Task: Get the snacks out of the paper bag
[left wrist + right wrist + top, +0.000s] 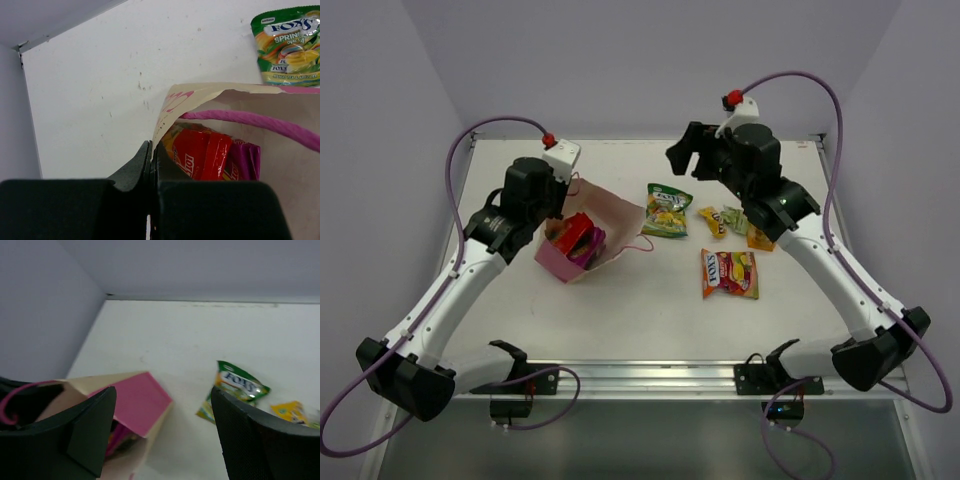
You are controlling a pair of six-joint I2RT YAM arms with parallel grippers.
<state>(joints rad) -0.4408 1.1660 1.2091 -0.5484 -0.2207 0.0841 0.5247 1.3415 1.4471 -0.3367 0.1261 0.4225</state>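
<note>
1. Your left gripper (151, 150) has its fingers pressed together on the near wall of the paper bag (210, 97), with the paper edge pinched between them. From the top camera the wrist hides that grip
2. Your right gripper (161, 394) is spread wide with nothing in it, raised over the far part of the table (620, 320) and well apart from the bag
3. The bag sits tilted by the left arm, pink outside and tan inside, with its mouth open. A red packet (202, 152) and a magenta-purple packet (246, 160) are inside, only their tops showing; there may be more beneath that you can't make out
4. The pink cord handle (250, 120) crosses the mouth and runs off the right edge of the left wrist view
5. Out on the table lie a green packet (667, 211) near the bag, a tiny yellow pack (712, 221), a tiny green pack (735, 218) and a red-yellow packet (729, 273). An orange packet (758, 238) is half hidden under the right arm
6. The tabletop is white and lightly scuffed, and the walls around it are pale lilac
</note>
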